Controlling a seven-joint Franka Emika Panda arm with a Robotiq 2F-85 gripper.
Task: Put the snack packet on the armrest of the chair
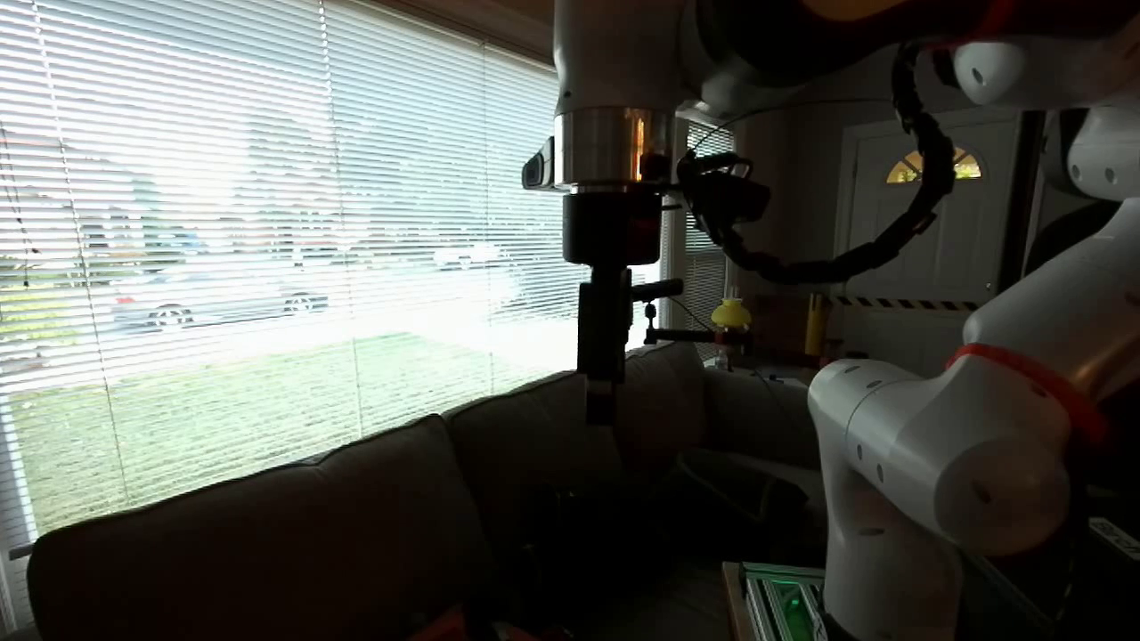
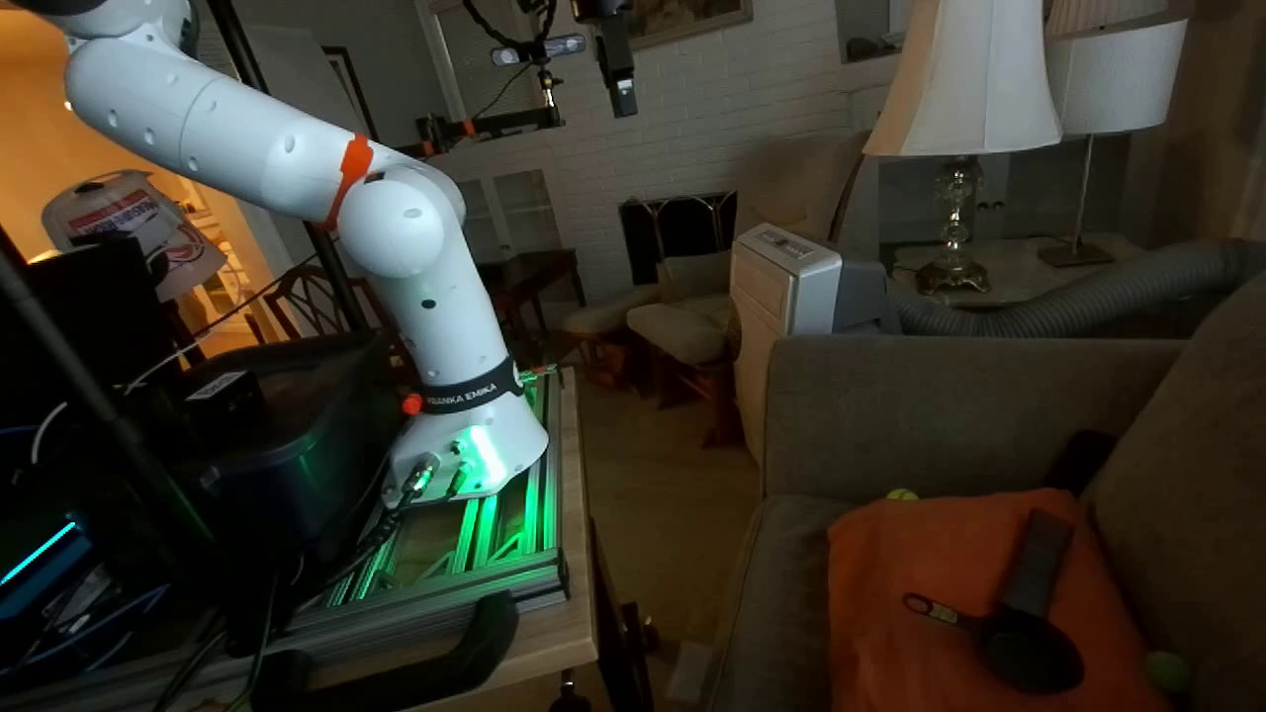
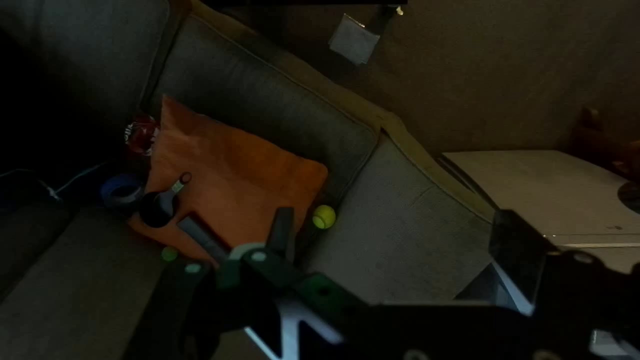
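Note:
The snack packet looks like the shiny red wrapper with pale lettering (image 3: 141, 134), at the edge of the orange cushion in the wrist view. I cannot make it out in either exterior view. The chair is the big sofa-like seat, a dark shape in an exterior view (image 1: 267, 543) and grey-brown in an exterior view (image 2: 791, 593). Its broad padded armrest (image 2: 969, 405) also shows below my jaws in the wrist view (image 3: 420, 200). My gripper (image 3: 397, 217) is open and empty, its fingers wide apart. It hangs high, pointing down, in both exterior views (image 1: 601, 414) (image 2: 623, 99).
The orange cushion (image 3: 225, 165) bears a black ladle-like tool (image 3: 157, 207) and a dark grey bar (image 3: 202, 237). A yellow ball (image 3: 324, 217) and blue tape roll (image 3: 121, 190) lie beside it. A white appliance (image 2: 791, 277) stands against the armrest's outer side; lamps (image 2: 959, 89) stand behind.

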